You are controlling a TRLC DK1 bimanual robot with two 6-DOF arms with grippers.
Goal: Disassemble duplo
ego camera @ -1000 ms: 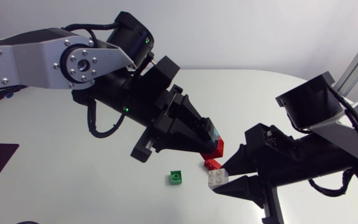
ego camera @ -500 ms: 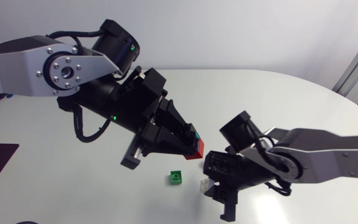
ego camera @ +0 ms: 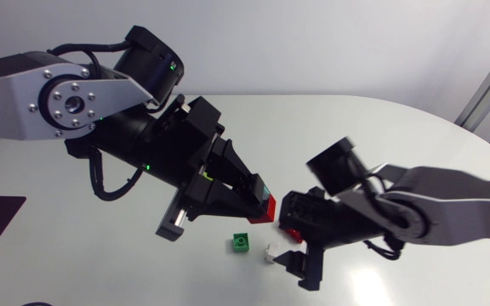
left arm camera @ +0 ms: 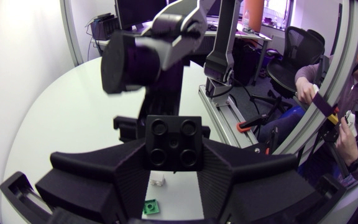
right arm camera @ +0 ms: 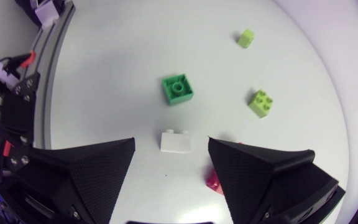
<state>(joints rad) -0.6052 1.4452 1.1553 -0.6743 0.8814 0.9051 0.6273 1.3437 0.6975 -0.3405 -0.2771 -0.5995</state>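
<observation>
My left gripper (ego camera: 258, 200) is shut on a small duplo stack (ego camera: 266, 204), a red brick with a dark brick on it, held above the table. In the left wrist view the stack (left arm camera: 171, 142) sits between that gripper's (left arm camera: 173, 163) fingers, studs facing the camera. My right gripper (ego camera: 290, 244) stands open just right of a white brick (ego camera: 268, 253) lying on the table. From the right wrist view, the white brick (right arm camera: 176, 140) lies loose between the spread fingertips of the right gripper (right arm camera: 171, 154), touching neither.
A green brick (ego camera: 241, 242) lies left of the white one, also shown as the green brick (right arm camera: 178, 88). A red brick (right arm camera: 215, 180) lies by one right finger. Two lime bricks (right arm camera: 260, 102) (right arm camera: 246, 37) lie farther ahead on the white table (ego camera: 381, 136).
My right gripper has opened and let go of the white brick, which now lies on the table. My left arm drew back to the left with the stack.
</observation>
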